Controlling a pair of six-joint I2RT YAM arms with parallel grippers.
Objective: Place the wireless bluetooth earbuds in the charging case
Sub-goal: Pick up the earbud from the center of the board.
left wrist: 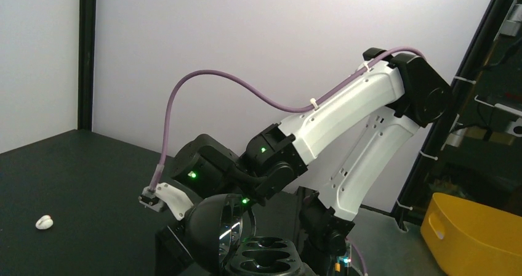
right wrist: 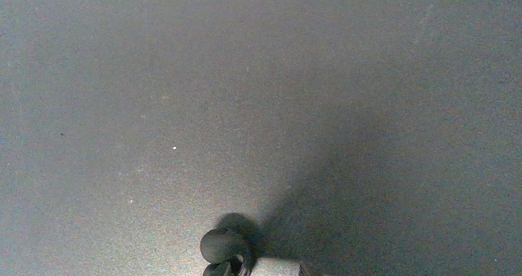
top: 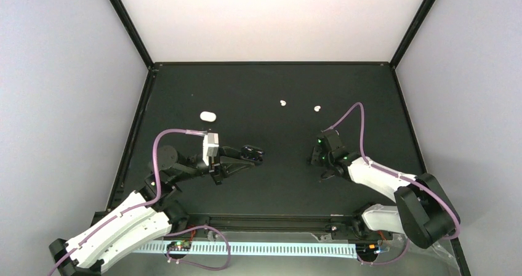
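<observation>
Where the case is: the black charging case (left wrist: pixel 266 260) sits in the left jaws (top: pixel 247 156), with its lid (left wrist: pixel 215 230) swung up and two wells showing.
State of the left jaws: closed on the case.
State of the right jaws (top: pixel 319 162): pointed down at the table (top: pixel 271 82). Only a sliver of them shows at the bottom edge of the right wrist view, so I cannot tell whether they are parted or closed.
Place of the black earbud (right wrist: pixel 223 245): a small dark rounded bud right at the tips of the right jaws. Whether it is gripped or merely lying there cannot be told.
Place of the white earbuds (top: pixel 283 103): two lie on the table beyond the right jaws, well apart from them. The right arm is the nearer one.
Beyond the left jaws: a white oval thing (top: pixel 207 116), near but apart.
Relation that matters: the case lies to the left of the right jaws, across the gap between the arms.
Long axis: the bud looks too round to read one, and the wells lie one above the other in the left wrist view.
Step in hand, as I judge it: picking up the black bud, with the carry leftward to a well not yet done.
Risk: so tiny a bud could slip or turn in the pinch.
</observation>
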